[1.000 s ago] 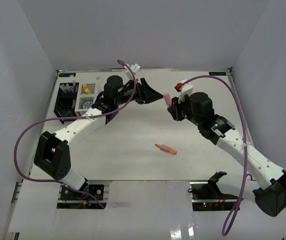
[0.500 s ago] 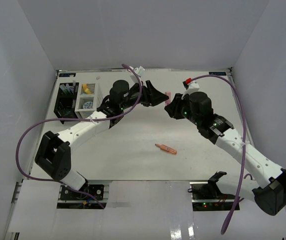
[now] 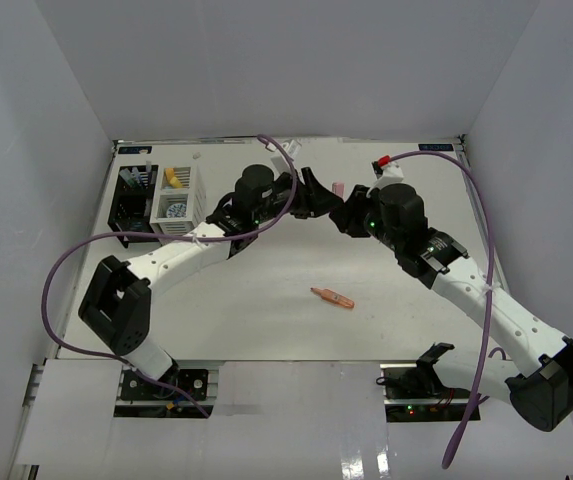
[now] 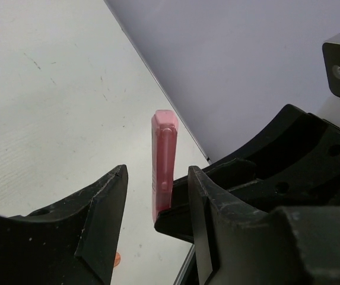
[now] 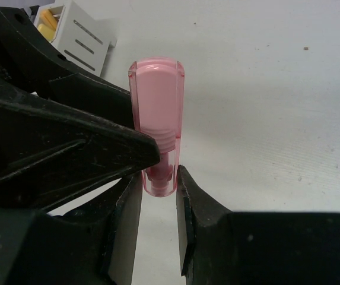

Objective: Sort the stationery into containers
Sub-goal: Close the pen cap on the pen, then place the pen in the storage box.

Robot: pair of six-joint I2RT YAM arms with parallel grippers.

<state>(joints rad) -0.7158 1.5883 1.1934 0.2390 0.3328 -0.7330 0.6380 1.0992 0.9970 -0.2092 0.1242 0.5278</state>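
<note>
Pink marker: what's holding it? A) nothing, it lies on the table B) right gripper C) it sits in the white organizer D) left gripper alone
B: in the right wrist view the pink marker stands pinched at its lower end by the right gripper. The left gripper has its jaws apart around the marker, with a gap showing on one side.

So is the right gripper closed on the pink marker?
Shut: the right gripper pinches the pink marker at its lower end, fingers pressing both sides.
</note>
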